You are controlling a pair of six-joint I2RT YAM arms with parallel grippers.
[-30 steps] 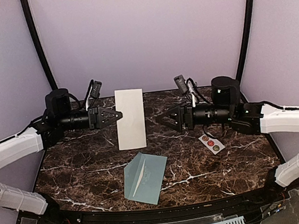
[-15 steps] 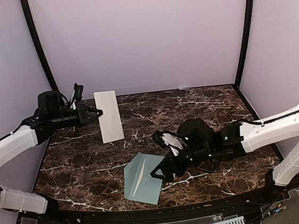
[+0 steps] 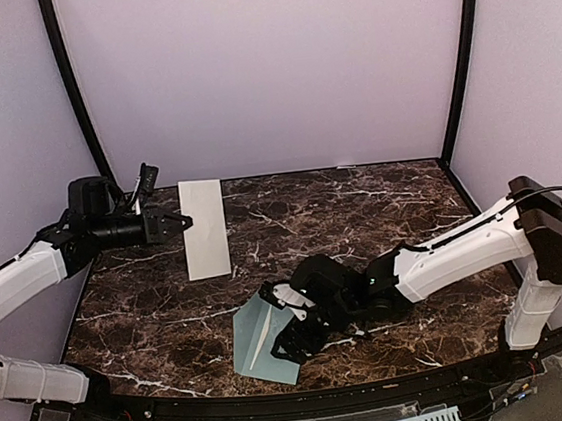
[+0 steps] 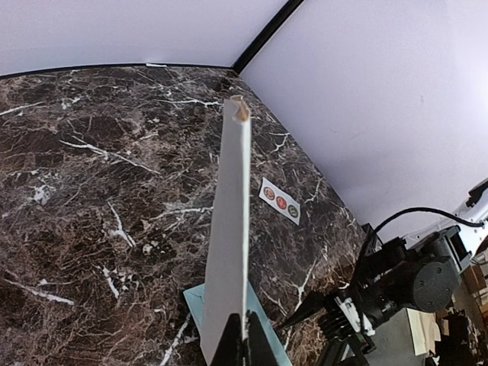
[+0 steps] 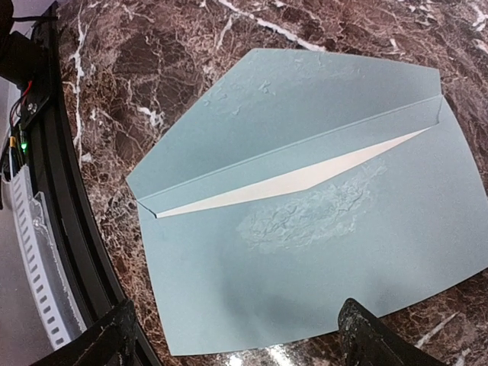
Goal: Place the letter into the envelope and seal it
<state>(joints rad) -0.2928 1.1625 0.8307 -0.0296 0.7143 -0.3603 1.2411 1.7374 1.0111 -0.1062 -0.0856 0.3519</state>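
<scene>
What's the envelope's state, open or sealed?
Open. The envelope lies flat on the marble table, flap folded back, a whitish wedge of its inside showing at the mouth.

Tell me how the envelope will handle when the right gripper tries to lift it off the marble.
The envelope lies flat on the polished marble, so it will probably slide rather than lift. Thin paper, likely floppy and light. Its wrinkled patch suggests it creases easily.

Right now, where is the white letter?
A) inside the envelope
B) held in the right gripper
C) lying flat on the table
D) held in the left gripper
D: the left gripper is shut on the edge of the white letter, and the envelope lies apart from it.
</scene>
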